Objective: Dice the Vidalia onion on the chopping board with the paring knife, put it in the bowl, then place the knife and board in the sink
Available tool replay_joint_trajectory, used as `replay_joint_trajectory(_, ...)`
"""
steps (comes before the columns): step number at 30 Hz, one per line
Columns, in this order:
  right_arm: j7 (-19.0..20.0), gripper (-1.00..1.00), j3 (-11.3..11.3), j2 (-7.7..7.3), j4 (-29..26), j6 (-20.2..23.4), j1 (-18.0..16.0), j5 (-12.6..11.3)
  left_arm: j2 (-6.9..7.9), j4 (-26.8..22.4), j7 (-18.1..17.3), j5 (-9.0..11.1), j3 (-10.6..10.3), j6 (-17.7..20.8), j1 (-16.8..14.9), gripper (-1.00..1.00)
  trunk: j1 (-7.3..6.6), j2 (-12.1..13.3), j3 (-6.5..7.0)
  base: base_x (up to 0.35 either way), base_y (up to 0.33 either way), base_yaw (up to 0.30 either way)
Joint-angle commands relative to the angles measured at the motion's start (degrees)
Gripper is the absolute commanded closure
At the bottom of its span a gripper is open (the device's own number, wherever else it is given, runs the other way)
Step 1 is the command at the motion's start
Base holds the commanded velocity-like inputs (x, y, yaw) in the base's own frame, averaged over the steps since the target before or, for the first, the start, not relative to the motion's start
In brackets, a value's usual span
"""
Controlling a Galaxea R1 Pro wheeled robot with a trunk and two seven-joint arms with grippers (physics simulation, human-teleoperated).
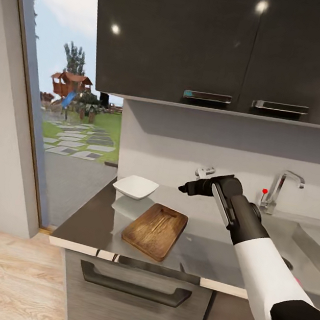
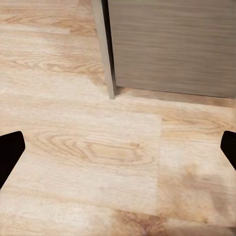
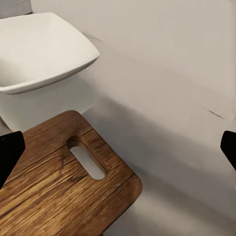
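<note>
One chopping board (image 1: pixel 155 230): brown wood, visible grain, rounded corners, slotted handle, lying flat on the glossy grey countertop (image 1: pixel 87 226). One bowl (image 1: pixel 135 186): white, shallow, squarish flared rim, just beside the board's far corner. One sink (image 1: pixel 311 246): grey steel, with one chrome tap (image 1: pixel 279 189) and red knob. One right gripper (image 3: pixel 118 147): black fingers spread wide, empty, above the board's slot end. One left gripper (image 2: pixel 118 147): likewise spread apart, over pale wood-plank floor (image 2: pixel 98 162).
</note>
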Motion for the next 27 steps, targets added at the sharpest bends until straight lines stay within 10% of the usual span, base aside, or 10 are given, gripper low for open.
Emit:
replay_joint_trajectory(1,0.06,-1.0,0.15,-0.07,-0.05,0.22,-0.02,-0.01,-0.01,-0.08,0.02,0.07,0.03,-0.08,0.02,-1.0,0.01,-0.03,-0.05,0.012,0.004,0.0)
replay_joint_trajectory(27,0.06,-1.0,0.24,-0.77,0.55,0.22,0.16,0.06,-0.01,-0.03,0.02,0.07,0.03,-0.01,0.02,-1.0,0.01,-0.03,-0.97,0.036,-0.027,0.0)
